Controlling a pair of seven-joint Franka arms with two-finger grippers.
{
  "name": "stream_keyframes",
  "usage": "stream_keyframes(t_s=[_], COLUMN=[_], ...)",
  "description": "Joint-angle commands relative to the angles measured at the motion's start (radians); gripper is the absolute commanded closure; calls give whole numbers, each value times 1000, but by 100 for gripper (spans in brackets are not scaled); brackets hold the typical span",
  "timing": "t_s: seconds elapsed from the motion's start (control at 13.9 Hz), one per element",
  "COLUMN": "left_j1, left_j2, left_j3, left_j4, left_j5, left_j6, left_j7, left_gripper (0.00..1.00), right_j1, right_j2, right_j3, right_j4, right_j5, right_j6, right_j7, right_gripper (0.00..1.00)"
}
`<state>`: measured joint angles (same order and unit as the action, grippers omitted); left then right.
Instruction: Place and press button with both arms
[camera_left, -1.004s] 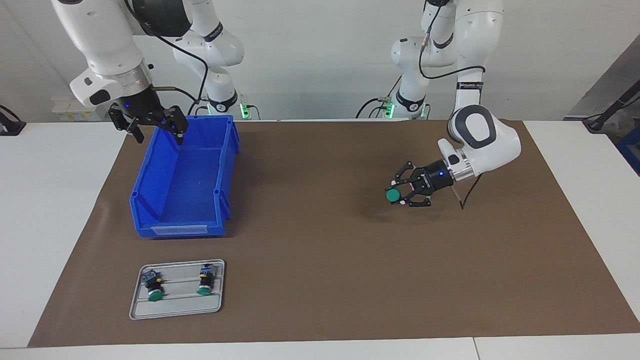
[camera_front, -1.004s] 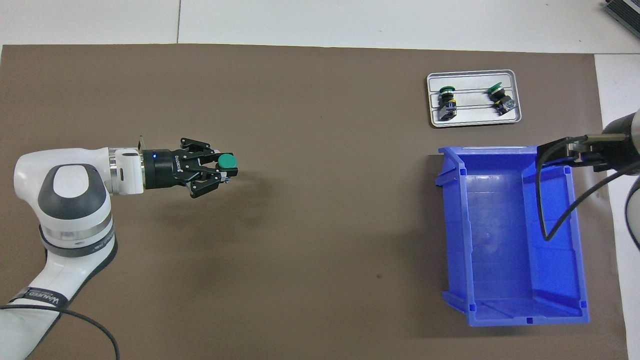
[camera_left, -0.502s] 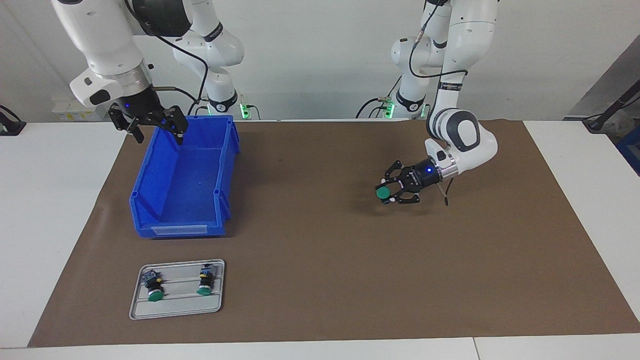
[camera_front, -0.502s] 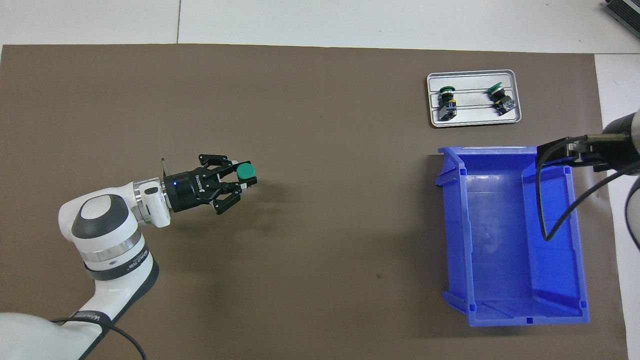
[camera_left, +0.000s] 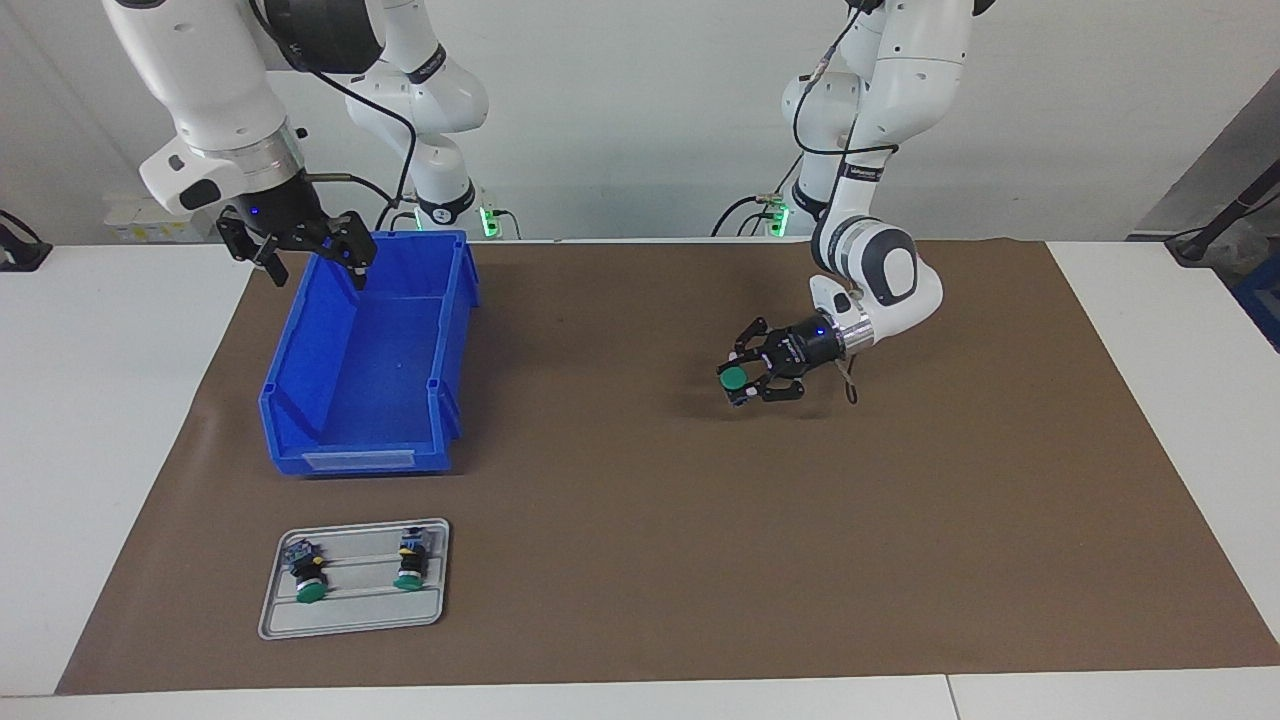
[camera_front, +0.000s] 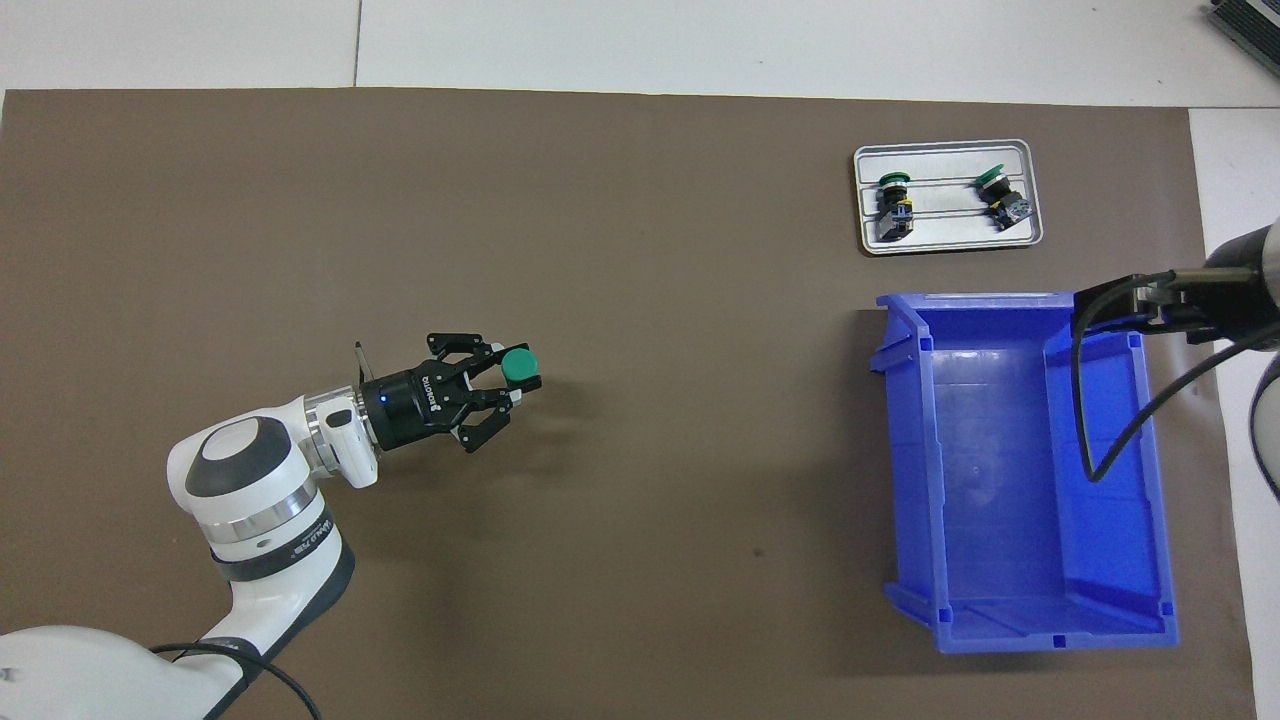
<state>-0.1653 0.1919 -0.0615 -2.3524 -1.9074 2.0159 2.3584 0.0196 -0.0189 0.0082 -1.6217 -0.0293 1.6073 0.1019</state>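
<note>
My left gripper (camera_left: 743, 384) is shut on a button (camera_left: 735, 378) with a round green cap and holds it upright a little above the brown mat (camera_left: 640, 520). The cap points up. It also shows in the overhead view, the left gripper (camera_front: 513, 378) with the button (camera_front: 518, 366) at its tip. My right gripper (camera_left: 305, 258) is open and empty, and waits over the end of the blue bin (camera_left: 300, 350) nearest the tray. In the overhead view only part of the right gripper (camera_front: 1125, 305) shows.
The open blue bin (camera_front: 910, 450) stands at the right arm's end of the mat. A grey tray (camera_left: 350, 620) with two more green-capped buttons (camera_left: 310, 582) (camera_left: 409, 570) lies farther from the robots than the bin; the tray (camera_front: 940, 245) also shows in the overhead view.
My left gripper has carried the button toward the middle of the mat, toward the right arm's end, and has swung a little around to the side. The right arm has not moved.
</note>
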Motion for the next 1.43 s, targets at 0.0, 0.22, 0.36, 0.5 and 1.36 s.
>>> stream_keyframes(t_s=[0.0,0.22,0.36,0.5,1.36], left_j1=[7,7,9,10,-3], left_j2=[0,20,52,144,146], left_j3=[8,8,11,11,14], left_j4=[-15,-5,27,102,-44], left_j5=[-30,-55,-59,-61,-119], left_j6=[-43,-42,-36,-48,-249], left_j7=[32,32,32,36,281], left_gripper=[76,77,76,76,63], right_j1=[-10,-10,-10,-10,-10], right_j2=[-9,-9,-9,-9,-9], right_j3=[6,6,6,6,6], right_j4=[-7,-7,-7,-7,-7], right_j5=[23,22,22,22,22], right_j6=[-7,-7,-7,-7,-9], right_j7=[-30,-30,-30,-30,-30], right_gripper=[0,0,0,0,0])
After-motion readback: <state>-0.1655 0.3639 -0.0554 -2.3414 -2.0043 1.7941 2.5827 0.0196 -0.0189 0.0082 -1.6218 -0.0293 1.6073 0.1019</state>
